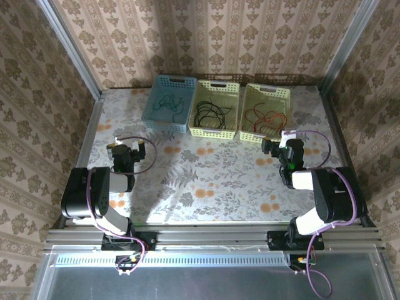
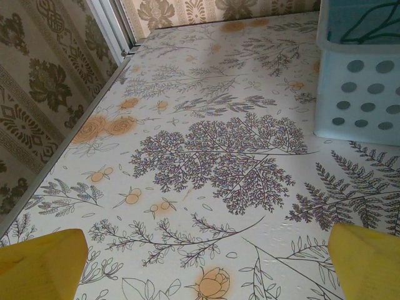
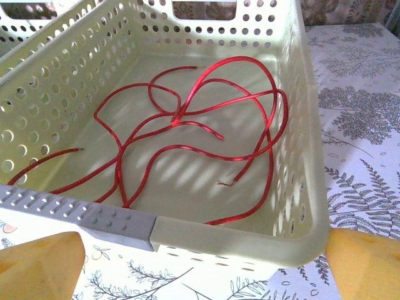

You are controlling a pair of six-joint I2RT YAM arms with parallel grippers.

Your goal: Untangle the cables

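The cables lie apart in three baskets at the back of the table. A green cable [image 1: 167,103] is in the blue basket [image 1: 153,100], a black cable [image 1: 211,114] is in the middle yellow basket [image 1: 201,87], and red cables [image 1: 267,116] are in the right yellow basket [image 1: 282,94]. My left gripper [image 1: 128,146] hovers open over the table, left of the blue basket [image 2: 359,81], with nothing between its yellow fingertips [image 2: 40,262]. My right gripper [image 1: 278,142] stands open just in front of the right basket's near rim [image 3: 237,237]. The looped red cables [image 3: 187,119] lie inside, untouched.
Metal frame rails and patterned walls [image 1: 37,94] close in the table on the left, right and back. A grey block [image 3: 81,215] sits on the near rim of the right basket. Floral tabletop [image 1: 206,181] stretches between the two arms.
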